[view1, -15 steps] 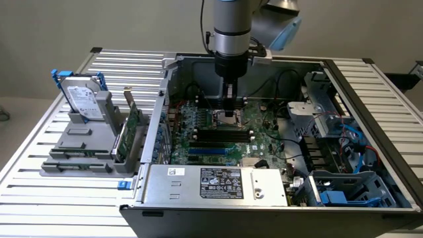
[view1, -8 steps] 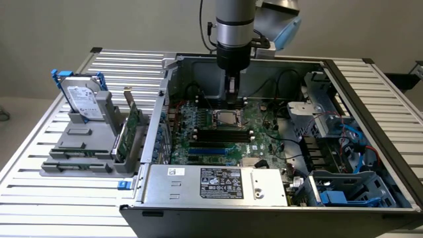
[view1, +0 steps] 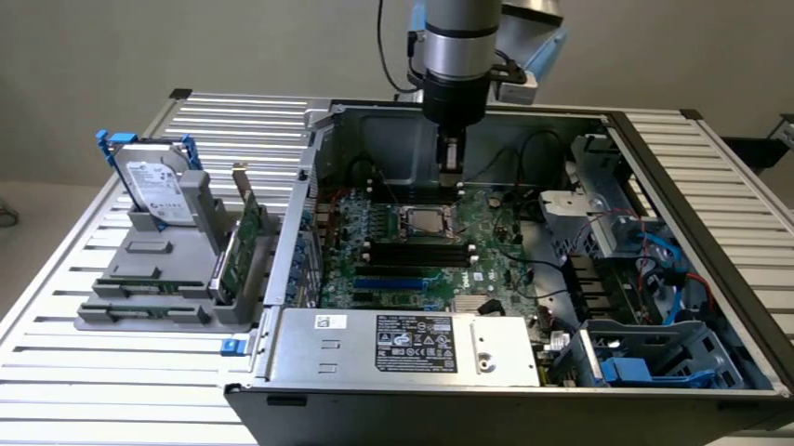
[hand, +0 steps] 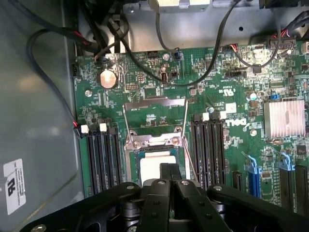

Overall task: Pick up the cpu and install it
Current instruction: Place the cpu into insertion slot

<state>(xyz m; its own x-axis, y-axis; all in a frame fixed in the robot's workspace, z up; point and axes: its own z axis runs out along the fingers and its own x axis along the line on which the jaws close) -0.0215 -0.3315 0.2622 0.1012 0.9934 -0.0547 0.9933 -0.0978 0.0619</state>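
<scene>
Exterior view: the cpu is seen seated flat on the motherboard at frame centre, just below the jaws and slightly toward the exterior view's left; the jaws are shut tight, nothing visibly gripped.

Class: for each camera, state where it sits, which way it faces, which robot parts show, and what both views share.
Exterior view: off the arm, above the open computer case, looking down into it; arm and claw show.
Wrist view: on the wrist, looking past the shut claw onto the motherboard.
Shared: the claw and the cpu in its socket.
</scene>
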